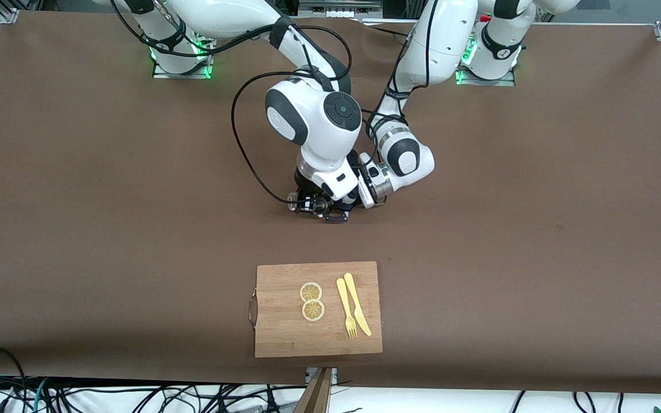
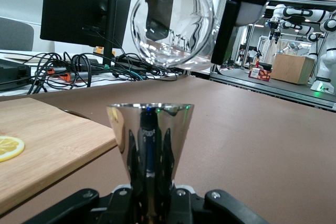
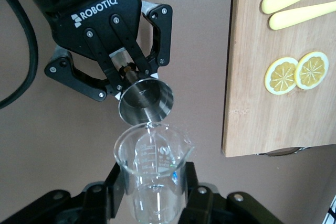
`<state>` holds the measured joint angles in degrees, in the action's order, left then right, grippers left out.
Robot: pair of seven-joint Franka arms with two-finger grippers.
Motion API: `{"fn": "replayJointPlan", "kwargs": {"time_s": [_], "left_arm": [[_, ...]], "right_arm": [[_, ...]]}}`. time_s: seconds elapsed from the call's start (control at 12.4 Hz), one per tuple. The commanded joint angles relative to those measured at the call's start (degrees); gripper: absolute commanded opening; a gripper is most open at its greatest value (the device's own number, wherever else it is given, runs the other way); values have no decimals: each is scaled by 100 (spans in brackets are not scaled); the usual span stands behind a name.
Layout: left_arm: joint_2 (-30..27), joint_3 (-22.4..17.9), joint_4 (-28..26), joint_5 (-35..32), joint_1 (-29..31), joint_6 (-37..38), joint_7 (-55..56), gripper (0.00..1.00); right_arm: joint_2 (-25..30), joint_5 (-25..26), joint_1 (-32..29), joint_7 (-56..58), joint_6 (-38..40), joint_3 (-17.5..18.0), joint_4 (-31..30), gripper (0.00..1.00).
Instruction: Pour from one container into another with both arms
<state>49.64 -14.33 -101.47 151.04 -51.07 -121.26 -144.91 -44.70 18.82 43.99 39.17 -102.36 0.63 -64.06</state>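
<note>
Brown matte bench point(image 1: 537, 229) fills the front view, both arms point(image 1: 313, 120) meeting over its middle, well apart from a wooden cutting board point(image 1: 284, 338) that lies nearer the front camera. On the board: two lemon slices point(image 1: 311, 301), a yellow fork point(image 1: 346, 307) and a yellow knife point(image 1: 358, 304) side by side, untouched. Right end effector point(image 3: 152, 195) is clamped on a clear glass beaker point(image 3: 152, 174), low on its wall, with the mouth tipped toward the other vessel. Left end effector point(image 3: 126, 72) is closed narrow on the stem of a small steel conical cup point(image 3: 145, 100), held upright just under the beaker's lip. In the left wrist view the cup point(image 2: 149, 140) sits straight ahead and the beaker point(image 2: 172, 22) hangs tilted above it, mouth showing, a little clear liquid seemingly pooled at the lower side. Likely handling: the beaker is thin glass, light, rigid, slick and breakable, so a modest squeeze around the lower wall suits it, never the rim or spout. The cup looks stiff, light and polished, liable to twist in the pads; the narrow stem is the sensible hold and keeps the mouth free. Small mouth means little room for misalignment.
</note>
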Motion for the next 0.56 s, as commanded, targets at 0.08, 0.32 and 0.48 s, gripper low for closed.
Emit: {"fn": "replayJointPlan", "kwargs": {"time_s": [0.08, 0.32, 0.48], "left_arm": [[134, -140, 110, 1120, -236, -46, -239, 0], [134, -140, 110, 1120, -236, -46, -239, 0], [134, -140, 110, 1129, -236, -46, -239, 0]], "right_arm": [[5, 218, 92, -59, 94, -37, 16, 32], [-3, 227, 92, -68, 94, -37, 16, 32], [-3, 323, 136, -59, 94, -37, 16, 32]]}}
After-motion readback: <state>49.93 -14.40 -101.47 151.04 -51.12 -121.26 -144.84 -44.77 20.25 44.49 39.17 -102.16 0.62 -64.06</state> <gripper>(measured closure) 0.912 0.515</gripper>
